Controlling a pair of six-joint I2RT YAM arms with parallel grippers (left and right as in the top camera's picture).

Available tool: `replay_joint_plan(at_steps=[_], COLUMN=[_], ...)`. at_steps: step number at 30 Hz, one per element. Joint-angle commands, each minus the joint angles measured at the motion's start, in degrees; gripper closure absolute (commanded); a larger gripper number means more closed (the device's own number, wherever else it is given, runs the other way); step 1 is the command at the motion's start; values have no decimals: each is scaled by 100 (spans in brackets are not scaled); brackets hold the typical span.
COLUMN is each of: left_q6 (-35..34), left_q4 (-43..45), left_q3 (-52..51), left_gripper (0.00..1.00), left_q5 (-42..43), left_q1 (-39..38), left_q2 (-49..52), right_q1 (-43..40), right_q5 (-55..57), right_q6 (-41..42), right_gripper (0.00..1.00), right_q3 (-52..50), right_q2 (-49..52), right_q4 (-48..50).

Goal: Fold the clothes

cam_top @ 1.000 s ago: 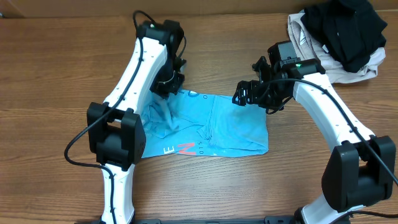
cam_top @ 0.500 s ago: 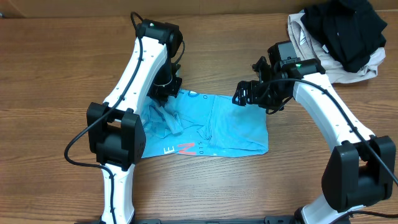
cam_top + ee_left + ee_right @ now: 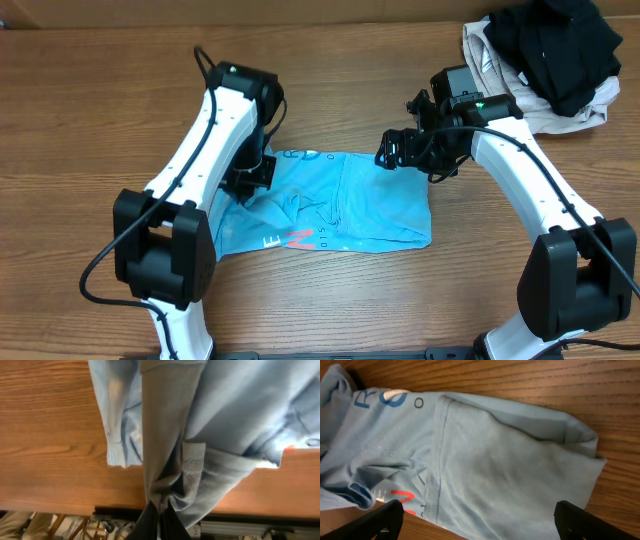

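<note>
The light sky-blue t-shirt point(image 3: 340, 205) lies crumpled in a rough rectangle at the table's middle, red and white lettering showing at its near edge. My left gripper point(image 3: 250, 172) is shut on a bunched fold of the shirt point(image 3: 170, 460) at its left end, and its jaws point(image 3: 159, 519) pinch the fabric. My right gripper point(image 3: 392, 152) is open and empty, hovering above the shirt's far right corner; in the right wrist view the shirt point(image 3: 485, 460) lies spread between the wide-apart fingertips point(image 3: 479, 519).
A pile with a black garment point(image 3: 555, 45) on a beige/grey garment point(image 3: 495, 60) sits at the far right corner. The wooden table point(image 3: 80, 120) surrounds the shirt. The table's edge point(image 3: 60, 502) shows in the left wrist view.
My left gripper has moved left and toward the near side, dragging the held fold across the shirt's left end. The right arm has not moved.
</note>
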Motion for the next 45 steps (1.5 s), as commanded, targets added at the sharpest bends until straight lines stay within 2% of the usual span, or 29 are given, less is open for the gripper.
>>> replay_joint_plan(at_steps=[1,4,5,6,7,10,14,16,20,23,27,34,37,38,40,41,43,44,45], left_q6=[-142,-269,-323,-365,-378,-466,-385,13,1495,2214,2393,2514,2592,2588,2586,2586,2581,2562,2481], left_q4=[389,841,966,1054,1110,1204,1309,1565,2378,2750,3147,3609,3877,3976,4120,4159,4175,4177,4177], left_q3=[-680,-1132,-1255,-1340,-1388,-1346,-1019,-957,-1021,-1147,-1467,-1998,-2240,-2323,-2441,-2476,-2485,-2483,-2472], left_gripper=[96,96,85,68,43,14,7,6,1,0,0,5,10,14,28,42,84,96,96], left_q5=[-205,-496,-629,-737,-811,-907,-658,-400,776,1239,1058,863,896,898,898,896,892,887,841], left_q1=[37,144,192,251,313,597,994,1086,1130,1110,1113,1163,1163,1163,1163,1165,1163,1163,1163], left_q2=[-7,-2,-2,-2,-2,-4,-17,-39,-48,-46,-46,-46,-46,-46,-46,-46,-46,-48,-48], right_q1=[-11,-11,-13,-13,-13,-13,-13,-11,-11,-11,-13,-13,-13,-13,-13,-11,-13,-11,-11], right_q5=[35,37,37,37,37,37,37,37,39,42,44,96,101,101,101,101,101,101,101], right_q6=[17,15,15,15,15,15,15,15,15,15,13,-50,-48,-48,-48,-48,-48,-48,-46], right_gripper=[0,0,0,0,0,0,0,0,0,0,0,0,0,0,0,0,0,0,0], right_q3=[155,155,155,155,155,155,155,155,155,155,155,155,155,155,155,155,155,155,155], right_q2=[-85,-85,-85,-85,-85,-85,-85,-85,-85,-85,-85,-85,-85,-85,-85,-85,-85,-85,-85], right_q4=[11,-13,-24,-33,-37,-35,-35,-33,7,44,44,59,72,72,63,55,48,48,50])
